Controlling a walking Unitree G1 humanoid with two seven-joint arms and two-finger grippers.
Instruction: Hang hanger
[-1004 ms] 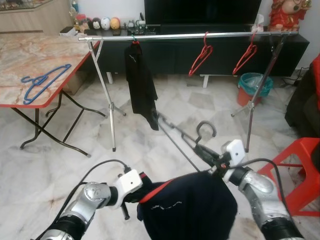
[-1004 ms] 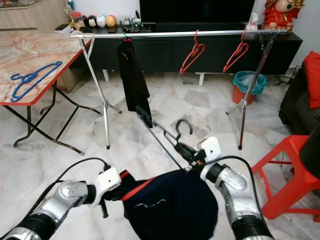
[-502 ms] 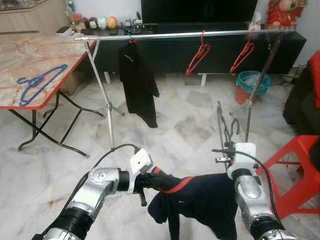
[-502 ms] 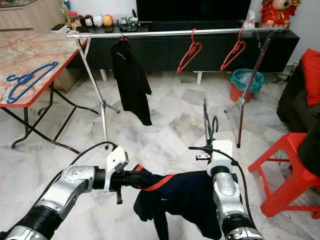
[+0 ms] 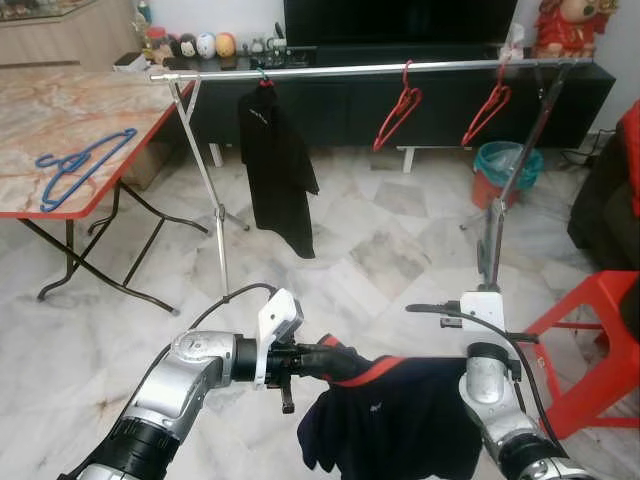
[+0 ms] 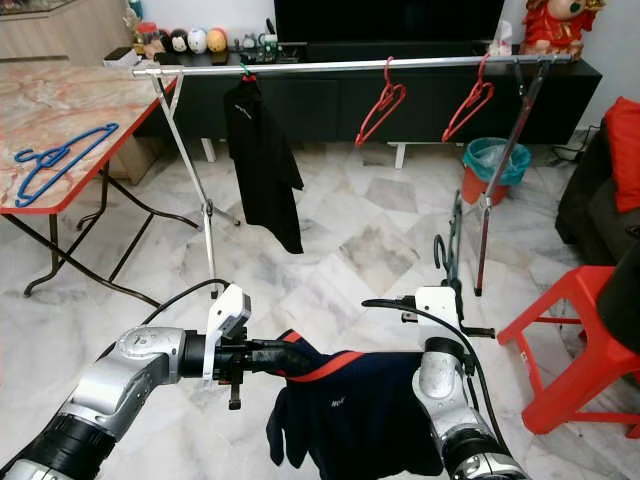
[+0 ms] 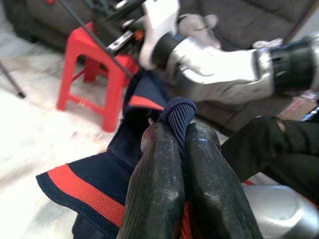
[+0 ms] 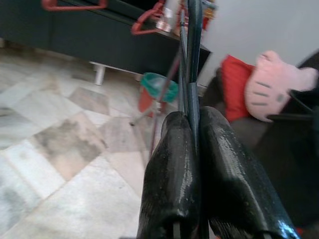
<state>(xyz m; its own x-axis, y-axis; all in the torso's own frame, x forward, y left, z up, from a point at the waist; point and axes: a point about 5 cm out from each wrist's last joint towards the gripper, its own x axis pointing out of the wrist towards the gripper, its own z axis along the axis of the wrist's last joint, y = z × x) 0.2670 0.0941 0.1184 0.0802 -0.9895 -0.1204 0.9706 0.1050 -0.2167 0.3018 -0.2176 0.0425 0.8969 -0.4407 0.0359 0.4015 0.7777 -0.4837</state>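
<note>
**Holding a shirt on a hanger, short of the rail**

Stretching between both arms, the navy shirt (image 6: 350, 410) hangs low. The left gripper (image 7: 172, 149) pinches its collar; the right gripper (image 8: 192, 134) is clamped on the dark hanger (image 6: 447, 240), upright, well apart from the clothes rail (image 6: 340, 66).

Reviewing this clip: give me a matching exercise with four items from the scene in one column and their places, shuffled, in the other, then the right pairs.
Items:
1. blue hangers
2. black garment
3. navy shirt
4. dark hanger

Places:
A. hanging from the rail
B. pinched in the right gripper
C. lying on the table
D. collar clamped in the left gripper

Pairs: 1-C, 2-A, 3-D, 4-B
</note>
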